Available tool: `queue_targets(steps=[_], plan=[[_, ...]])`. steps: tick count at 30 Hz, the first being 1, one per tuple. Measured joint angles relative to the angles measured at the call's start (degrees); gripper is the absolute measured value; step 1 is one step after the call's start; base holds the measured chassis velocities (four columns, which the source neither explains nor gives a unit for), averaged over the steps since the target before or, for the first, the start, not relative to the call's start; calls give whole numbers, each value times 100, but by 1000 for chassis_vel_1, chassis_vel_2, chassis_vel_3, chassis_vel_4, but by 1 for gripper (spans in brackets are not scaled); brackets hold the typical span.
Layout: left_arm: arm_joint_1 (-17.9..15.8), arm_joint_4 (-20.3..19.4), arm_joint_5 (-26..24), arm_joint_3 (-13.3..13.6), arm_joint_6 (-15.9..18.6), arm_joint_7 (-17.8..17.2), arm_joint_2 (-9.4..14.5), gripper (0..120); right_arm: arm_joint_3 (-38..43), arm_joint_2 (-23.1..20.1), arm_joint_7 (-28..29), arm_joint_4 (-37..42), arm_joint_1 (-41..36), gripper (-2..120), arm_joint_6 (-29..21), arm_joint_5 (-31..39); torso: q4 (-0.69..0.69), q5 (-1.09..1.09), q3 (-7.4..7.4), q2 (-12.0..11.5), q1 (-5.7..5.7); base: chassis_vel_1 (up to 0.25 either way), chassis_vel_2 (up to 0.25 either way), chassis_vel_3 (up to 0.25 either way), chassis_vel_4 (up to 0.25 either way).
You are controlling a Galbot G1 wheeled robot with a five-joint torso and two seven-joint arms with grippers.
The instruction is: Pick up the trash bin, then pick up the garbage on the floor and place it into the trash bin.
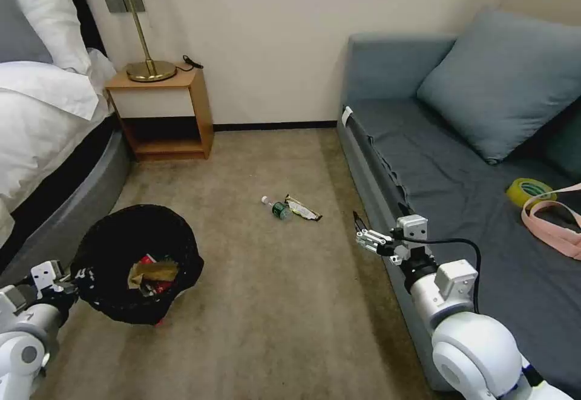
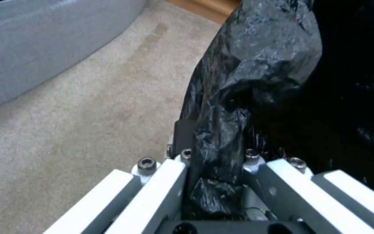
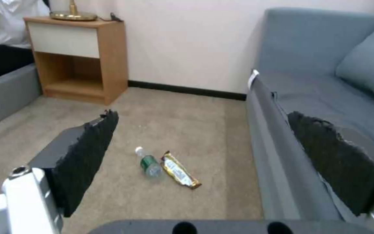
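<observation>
Head view has our left gripper (image 1: 77, 278) clamped on the trash bin (image 1: 138, 262) rim, holding it near the floor for drop-ins. Our right gripper (image 1: 362, 232) hangs spread wide, empty, facing 2 remaining garbage pieces: bottle (image 1: 276, 207), wrapper (image 1: 302, 209).

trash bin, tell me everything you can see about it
The trash bin is small and round, lined with a crinkly black plastic bag that covers its rim and sides. It is tilted, its mouth facing the head camera, over the carpet beside the bed. Inside lie a tan wrapper and a red packet. The left gripper holds it, jaws shut on the bagged rim.
</observation>
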Motion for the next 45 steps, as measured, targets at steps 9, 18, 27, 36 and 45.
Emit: queue_targets(steps=[9,18,27,36,45], plan=[[-19,32,-37,-51,-1,8,33,2,12,-30,-38,-1,7,100,1,0,0,0,0,0,0,0,0,0,0],[-22,67,-89,-147,-4,16,94,2,19,-66,-60,1,24,100,12,8,0,0,0,0,0,-4,4,4,-6],[-21,137,-120,-232,-5,20,133,2,-56,-100,-102,-35,49,100,17,-9,0,0,0,0,0,-88,93,83,-92],[-63,147,-109,-213,-5,14,150,2,-129,-124,-125,-77,110,100,16,-9,0,0,0,0,0,-99,109,104,-106],[-82,172,-117,-256,-5,25,175,2,-181,-190,-161,-106,186,100,10,29,0,0,0,0,0,-128,125,120,-127]])
